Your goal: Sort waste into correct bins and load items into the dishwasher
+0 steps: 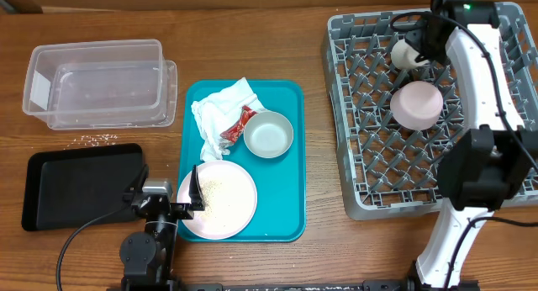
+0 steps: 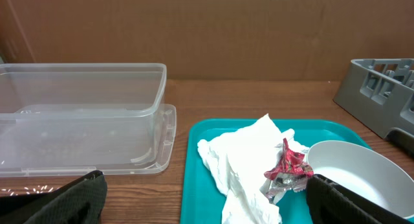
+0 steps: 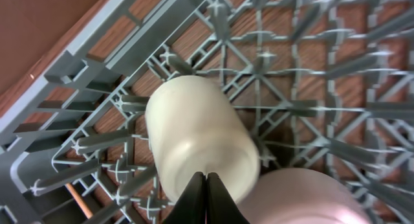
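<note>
Plate (image 1: 225, 203) beside the napkins (image 1: 220, 113) looks stiff, slick, breakable: pinch its rim. Left jaws spread; right jaws pressed together over cup (image 3: 197, 136).

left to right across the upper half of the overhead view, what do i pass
clear tub → napkins → grey bowl → dish rack

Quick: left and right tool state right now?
Left tool: open wide, holding nothing.
Right tool: closed, nothing between its fingers; the white cup lies just beyond the tips.
</note>
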`<state>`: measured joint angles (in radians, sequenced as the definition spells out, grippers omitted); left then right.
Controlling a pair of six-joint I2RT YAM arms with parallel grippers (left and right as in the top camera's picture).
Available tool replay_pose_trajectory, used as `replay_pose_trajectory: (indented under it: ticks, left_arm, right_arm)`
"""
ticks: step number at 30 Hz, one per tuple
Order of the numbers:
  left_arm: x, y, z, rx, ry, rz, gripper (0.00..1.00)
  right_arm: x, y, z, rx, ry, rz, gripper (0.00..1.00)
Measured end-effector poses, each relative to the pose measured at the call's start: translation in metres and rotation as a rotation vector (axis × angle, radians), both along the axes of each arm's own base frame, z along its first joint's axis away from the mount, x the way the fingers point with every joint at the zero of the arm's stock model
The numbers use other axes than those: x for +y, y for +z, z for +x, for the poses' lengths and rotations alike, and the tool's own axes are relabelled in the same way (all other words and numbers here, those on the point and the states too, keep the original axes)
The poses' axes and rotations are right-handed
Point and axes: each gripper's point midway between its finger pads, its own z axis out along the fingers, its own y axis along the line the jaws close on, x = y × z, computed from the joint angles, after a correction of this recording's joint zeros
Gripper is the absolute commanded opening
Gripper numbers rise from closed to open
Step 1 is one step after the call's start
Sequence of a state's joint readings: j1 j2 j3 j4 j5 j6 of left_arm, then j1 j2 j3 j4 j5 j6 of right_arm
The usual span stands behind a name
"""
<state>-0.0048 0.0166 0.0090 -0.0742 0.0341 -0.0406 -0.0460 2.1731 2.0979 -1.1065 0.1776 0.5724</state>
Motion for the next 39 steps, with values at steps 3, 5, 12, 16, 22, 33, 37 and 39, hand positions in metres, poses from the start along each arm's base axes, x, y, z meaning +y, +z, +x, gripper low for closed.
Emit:
replay_pose_trajectory:
  ticks: [3, 5, 12, 16, 22, 33, 37, 39]
  left_arm:
    - [0.0, 0.0, 0.0, 0.0, 0.0, 0.0, 1.0]
    - [0.0, 0.0, 0.0, 0.0, 0.0, 0.0, 1.0]
    - [0.0, 0.0, 0.0, 0.0, 0.0, 0.0, 1.0]
    - [0.0, 0.0, 0.0, 0.0, 0.0, 0.0, 1.0]
    - [0.0, 0.0, 0.0, 0.0, 0.0, 0.0, 1.0]
    - [0.0, 0.0, 0.0, 0.0, 0.0, 0.0, 1.0]
    - [0.0, 0.0, 0.0, 0.0, 0.0, 0.0, 1.0]
    - [0.0, 0.0, 0.0, 0.0, 0.0, 0.0, 1.0]
  right_arm:
    - [0.006, -0.013, 0.005, 0.009, 0.016, 0.035, 0.04]
    - [0.012, -0.021, 0.009, 0.013, 0.031, 0.067, 0.04]
    - [0.024, -0.022, 0.018, -0.015, 0.083, 0.121, 0.04]
    - [0.032, -0.023, 0.015, -0.004, 0.116, 0.155, 0.04]
    - [0.048, 0.005, 0.011, -0.05, 0.204, 0.215, 0.04]
    - [0.157, 0.123, -0.054, -0.207, 0.741, 0.421, 0.23]
    - [0.222, 0.113, -0.093, -0.113, 0.953, 0.453, 0.52]
    - [0.252, 0.108, -0.11, -0.075, 1.04, 0.437, 0.66]
